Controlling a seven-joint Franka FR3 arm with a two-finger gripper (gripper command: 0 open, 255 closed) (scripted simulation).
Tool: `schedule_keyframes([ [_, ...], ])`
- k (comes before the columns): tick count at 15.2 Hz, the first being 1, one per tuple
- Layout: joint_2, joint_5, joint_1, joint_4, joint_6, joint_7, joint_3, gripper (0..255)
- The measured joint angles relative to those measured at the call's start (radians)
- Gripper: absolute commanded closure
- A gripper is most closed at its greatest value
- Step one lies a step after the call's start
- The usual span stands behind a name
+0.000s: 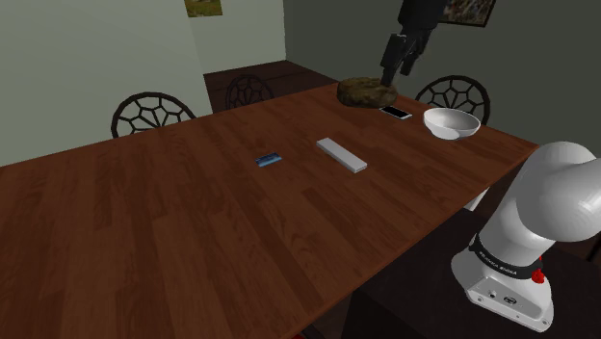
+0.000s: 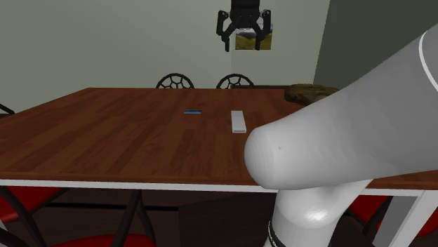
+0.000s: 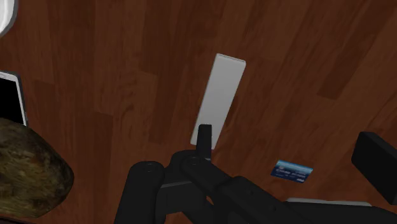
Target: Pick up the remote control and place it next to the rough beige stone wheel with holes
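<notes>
Blue card (image 1: 269, 159) left of centre: steer clear. Remote control (image 1: 342, 155) flat at frame centre, untouched. Mottled brown stone wheel (image 1: 366, 91) upper centre-right. Gripper (image 1: 398, 72) high above it, fingers spread: descend over remote, straddle narrow width, close squarely.

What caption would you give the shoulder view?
Open jaws hang high above a table with a remote, card, bowl and stone.

Both exterior views and the downward wrist view share the remote (image 1: 342, 155).
</notes>
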Motion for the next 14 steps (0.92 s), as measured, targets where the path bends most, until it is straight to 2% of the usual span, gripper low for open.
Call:
schedule_keyframes([
  [2, 0.010, -0.001, -0.001, -0.006, 0.013, -0.001, -0.002, 0],
  [6, 0.083, -0.006, -0.010, -0.050, 0.105, -0.009, -0.014, 0],
  [14, 0.324, -0.014, -0.029, -0.074, 0.318, -0.020, -0.035, 0],
])
